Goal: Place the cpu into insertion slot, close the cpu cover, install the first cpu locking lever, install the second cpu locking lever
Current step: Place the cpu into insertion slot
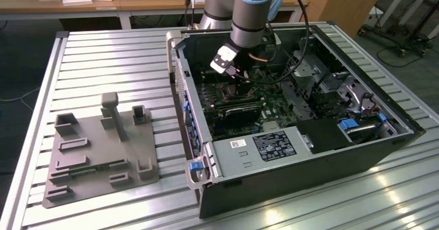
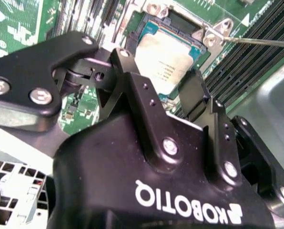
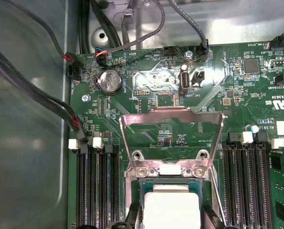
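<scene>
Step one, placement: gripper [image 2: 162,83] straddled the cpu [image 2: 167,57], which sat in the slot [image 2: 180,23] directly under it; couldn't tell if pinching or loose. Cover [image 3: 170,113] stood open just beyond. Anything further needed cpu flush, gripper clear, I'd judge.

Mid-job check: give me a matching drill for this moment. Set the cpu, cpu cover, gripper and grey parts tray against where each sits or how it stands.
Things
1. cpu
2. cpu cover
3. gripper
4. grey parts tray

Places or states
A. on the slatted table, at the exterior view's left
B. lying in the insertion slot
C. hinged up, open
D. inside the computer case, close over the socket

Pairs: 1-B, 2-C, 3-D, 4-A
</scene>
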Robot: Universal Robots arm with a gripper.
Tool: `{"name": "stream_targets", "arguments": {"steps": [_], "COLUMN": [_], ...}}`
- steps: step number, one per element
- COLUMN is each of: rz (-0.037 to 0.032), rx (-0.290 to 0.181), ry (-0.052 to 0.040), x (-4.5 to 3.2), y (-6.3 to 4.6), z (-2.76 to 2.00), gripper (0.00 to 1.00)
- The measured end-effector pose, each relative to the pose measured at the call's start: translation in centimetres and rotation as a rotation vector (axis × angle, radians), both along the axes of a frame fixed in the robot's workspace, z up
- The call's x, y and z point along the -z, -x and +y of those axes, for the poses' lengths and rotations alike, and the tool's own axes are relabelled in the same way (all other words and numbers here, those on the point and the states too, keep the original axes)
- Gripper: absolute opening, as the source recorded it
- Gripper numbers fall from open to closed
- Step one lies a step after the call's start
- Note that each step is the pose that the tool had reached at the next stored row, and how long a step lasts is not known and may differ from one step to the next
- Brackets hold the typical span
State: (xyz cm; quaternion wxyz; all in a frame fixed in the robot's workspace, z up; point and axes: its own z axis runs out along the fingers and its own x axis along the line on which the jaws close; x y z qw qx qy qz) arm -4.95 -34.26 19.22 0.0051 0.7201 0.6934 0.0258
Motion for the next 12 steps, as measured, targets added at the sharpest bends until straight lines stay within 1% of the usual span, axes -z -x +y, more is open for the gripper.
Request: {"name": "stream_targets", "arguments": {"steps": [5, 12], "rz": [0.0002, 0.0001], "rx": [0.000, 0.000], "ry": [0.0000, -0.0003], "x": [-0.07, -1.25], "y": [0.0, 0.0], "z": [-0.01, 0.00], "gripper": [0.62, 0.62]}}
